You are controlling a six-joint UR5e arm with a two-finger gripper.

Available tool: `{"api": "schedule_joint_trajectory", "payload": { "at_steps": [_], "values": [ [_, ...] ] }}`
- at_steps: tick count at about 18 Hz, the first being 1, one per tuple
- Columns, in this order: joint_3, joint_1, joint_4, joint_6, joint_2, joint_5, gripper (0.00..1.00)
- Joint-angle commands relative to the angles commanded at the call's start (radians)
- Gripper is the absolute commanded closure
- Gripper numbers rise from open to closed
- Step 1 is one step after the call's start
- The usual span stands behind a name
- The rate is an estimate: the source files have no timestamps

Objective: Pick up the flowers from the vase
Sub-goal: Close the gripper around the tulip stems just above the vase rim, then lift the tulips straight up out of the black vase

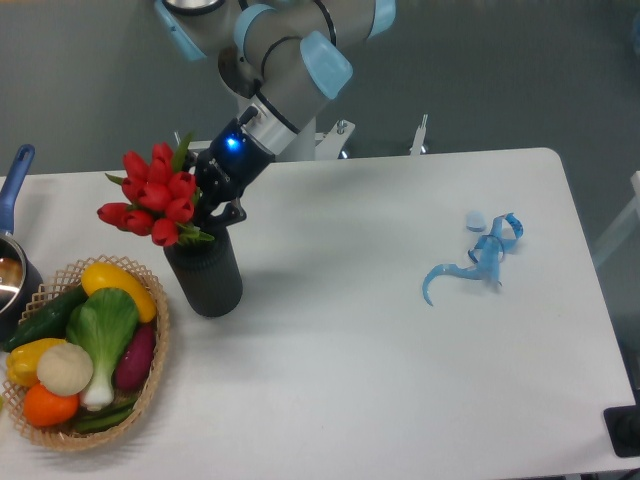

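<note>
The flowers (pixel 152 197) stand in the vase (pixel 206 275) at the table's (pixel 380 330) nine o'clock side, buds leaning toward ten o'clock. The gripper (pixel 222 200) sits at the bunch's three o'clock, level with the stems; I cannot tell whether its fingers are clamped or apart, as leaves hide them. Risks I judge: a lift off vertical drags the vase and tips it toward the wicker basket (pixel 150 385) at seven o'clock; a weak grip lets stems slip.
</note>
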Motion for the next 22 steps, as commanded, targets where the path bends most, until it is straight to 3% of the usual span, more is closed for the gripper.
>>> {"api": "schedule_joint_trajectory", "payload": {
  "at_steps": [9, 14, 22],
  "values": [
    [0.186, 0.002, -0.006, -0.316, 0.031, -0.026, 0.73],
    [0.198, 0.006, -0.008, -0.391, 0.081, -0.026, 0.73],
    [0.261, 0.037, -0.008, -0.506, 0.088, -0.028, 0.73]
  ]
}}
